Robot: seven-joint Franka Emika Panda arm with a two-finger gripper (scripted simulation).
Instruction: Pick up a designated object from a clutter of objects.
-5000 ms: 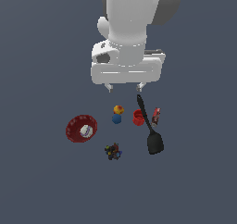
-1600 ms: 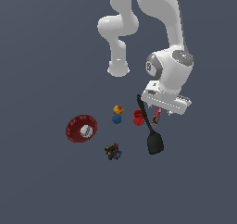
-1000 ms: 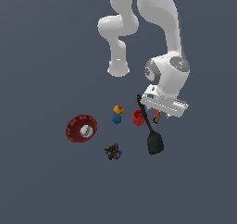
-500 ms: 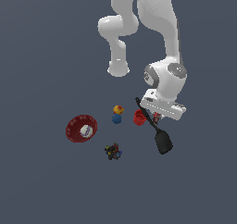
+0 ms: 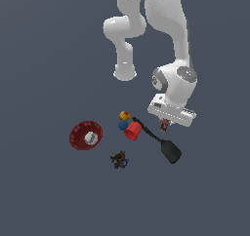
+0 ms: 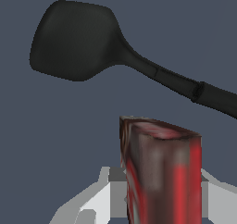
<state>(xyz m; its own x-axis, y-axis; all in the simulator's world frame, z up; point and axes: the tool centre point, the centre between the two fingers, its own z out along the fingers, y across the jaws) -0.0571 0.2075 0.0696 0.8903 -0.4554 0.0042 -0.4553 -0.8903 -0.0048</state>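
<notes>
Sitting in red dish (image 5: pixel 77 133): white ball (image 5: pixel 90 138)

Exterior view: high, distant, looking down over arm and whole clutter. Wrist view: very close, facing along the jaws. Shared: black spatula (image 5: pixel 161 144) (image 6: pixel 111 56), dark-red stick (image 5: pixel 164 125) (image 6: pixel 162 172).

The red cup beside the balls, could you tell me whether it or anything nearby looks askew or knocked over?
Yes: the red cup lies tipped on its side against the blue ball, touching the spatula handle. Nothing appears spilled or damaged.
</notes>
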